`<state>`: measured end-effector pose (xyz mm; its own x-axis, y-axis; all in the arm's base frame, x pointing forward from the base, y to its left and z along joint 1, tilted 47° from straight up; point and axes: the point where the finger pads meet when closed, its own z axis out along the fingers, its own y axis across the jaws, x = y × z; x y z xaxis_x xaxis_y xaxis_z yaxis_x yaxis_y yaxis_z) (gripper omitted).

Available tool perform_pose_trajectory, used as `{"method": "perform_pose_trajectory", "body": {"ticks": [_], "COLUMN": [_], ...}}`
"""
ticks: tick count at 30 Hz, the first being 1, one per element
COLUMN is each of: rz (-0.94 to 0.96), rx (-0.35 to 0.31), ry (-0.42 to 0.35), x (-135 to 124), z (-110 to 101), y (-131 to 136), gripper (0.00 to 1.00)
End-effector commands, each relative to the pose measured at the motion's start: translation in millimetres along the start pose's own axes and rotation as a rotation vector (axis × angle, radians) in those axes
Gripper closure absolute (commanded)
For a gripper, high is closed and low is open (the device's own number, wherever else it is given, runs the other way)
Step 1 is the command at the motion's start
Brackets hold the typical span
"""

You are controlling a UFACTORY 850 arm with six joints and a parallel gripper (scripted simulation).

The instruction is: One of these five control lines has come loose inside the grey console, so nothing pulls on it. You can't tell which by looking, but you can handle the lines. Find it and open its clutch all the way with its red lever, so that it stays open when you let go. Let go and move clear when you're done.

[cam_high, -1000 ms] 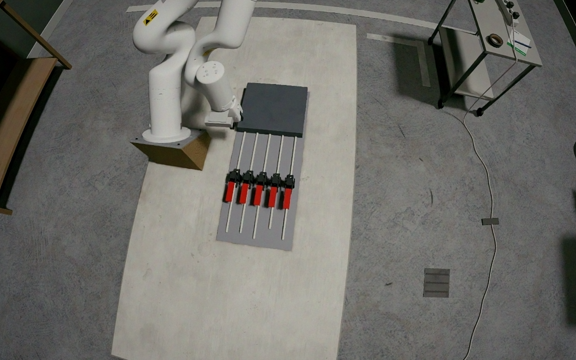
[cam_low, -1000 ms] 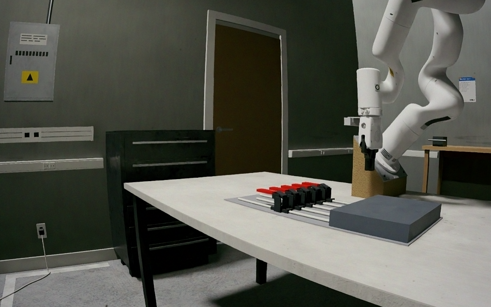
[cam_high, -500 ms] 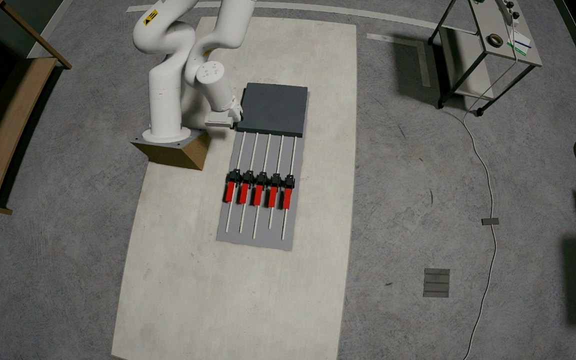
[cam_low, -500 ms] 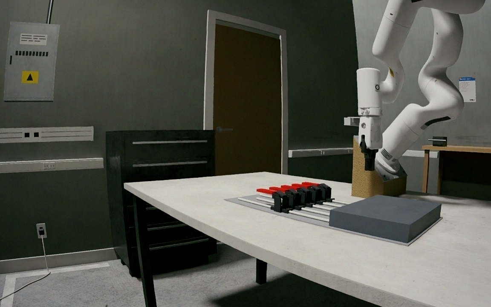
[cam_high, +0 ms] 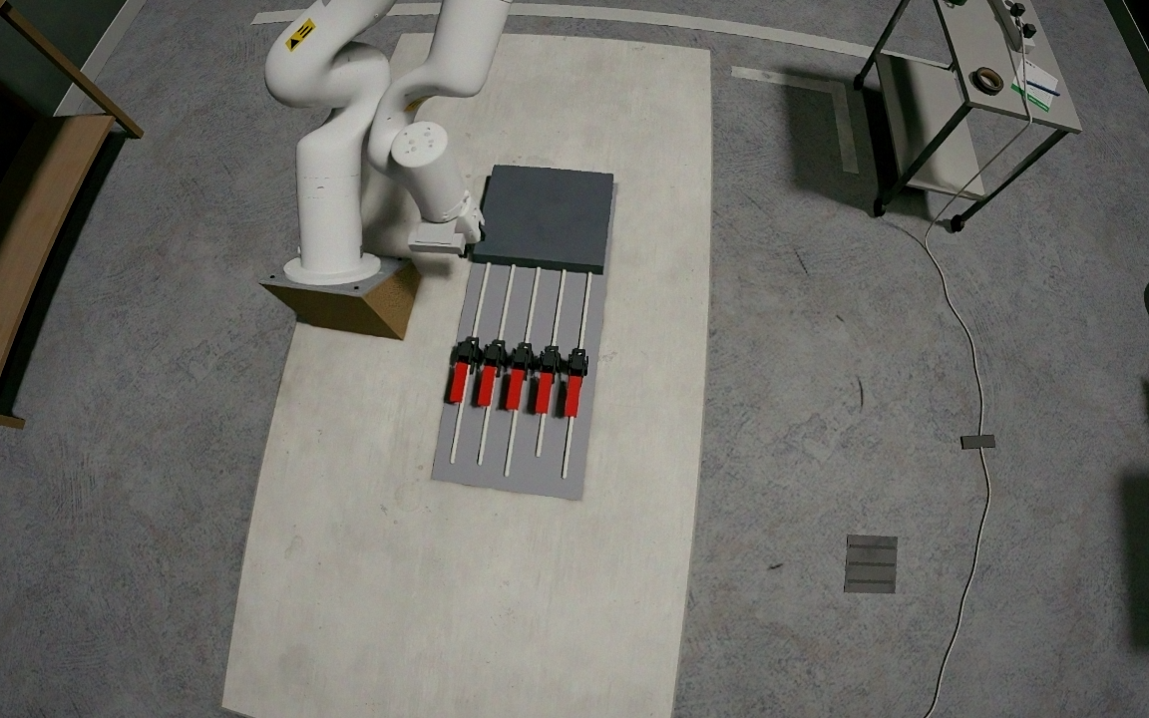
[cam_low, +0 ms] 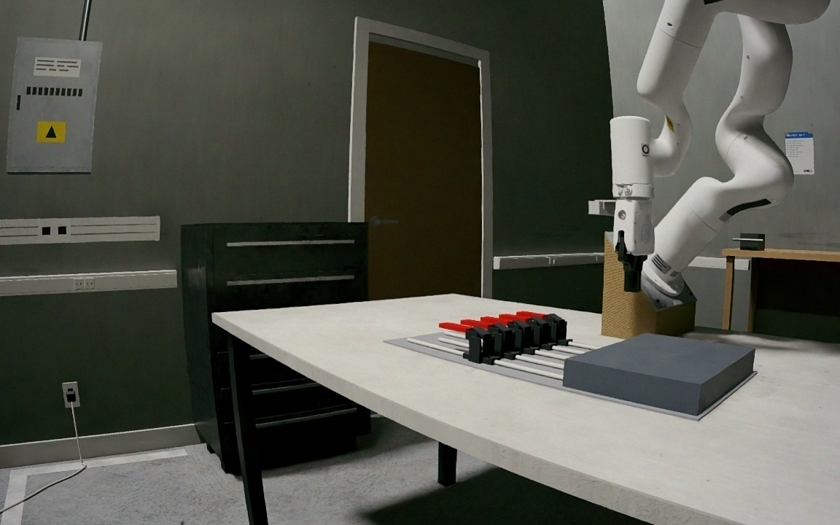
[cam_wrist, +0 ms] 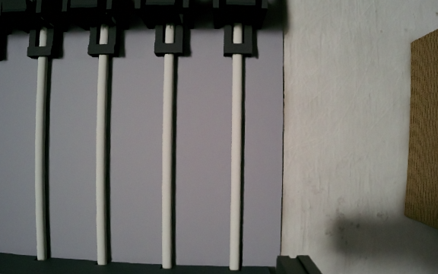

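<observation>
Five white control lines run side by side over a grey mat from the dark grey console. Each line passes through a black clutch with a red lever, and all five levers lie flat. My gripper is shut and empty. It hangs well above the table beside the console's near-left corner, by the outermost line. The wrist view looks straight down on the five lines, with their black guides at the top and the console's edge at the bottom.
The arm's base stands on a tan block to the left of the mat, also seen in the wrist view. A black cabinet stands beyond the table.
</observation>
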<state>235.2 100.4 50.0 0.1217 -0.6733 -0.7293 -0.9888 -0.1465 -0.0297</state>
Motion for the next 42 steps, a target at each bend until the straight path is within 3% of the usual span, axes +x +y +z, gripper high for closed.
{"method": "perform_pose_trajectory", "body": {"ticks": [1, 5, 7, 12, 24, 39, 42], "rz": [0.0, 0.0, 0.0, 0.0, 0.0, 0.0, 0.0], "rx": [0.001, 0.001, 0.001, 0.001, 0.001, 0.001, 0.001], "ry": [0.0, 0.0, 0.0, 0.0, 0.0, 0.0, 0.0], "x": [1, 41, 41, 69, 70, 70, 70], "z": [0, 18, 18, 34, 42, 100, 103], "y": [-1, -37, -37, -57, -57, -58, -58], "gripper": [1.0, 1.0, 1.0, 1.0, 1.0, 1.0, 1.0]}}
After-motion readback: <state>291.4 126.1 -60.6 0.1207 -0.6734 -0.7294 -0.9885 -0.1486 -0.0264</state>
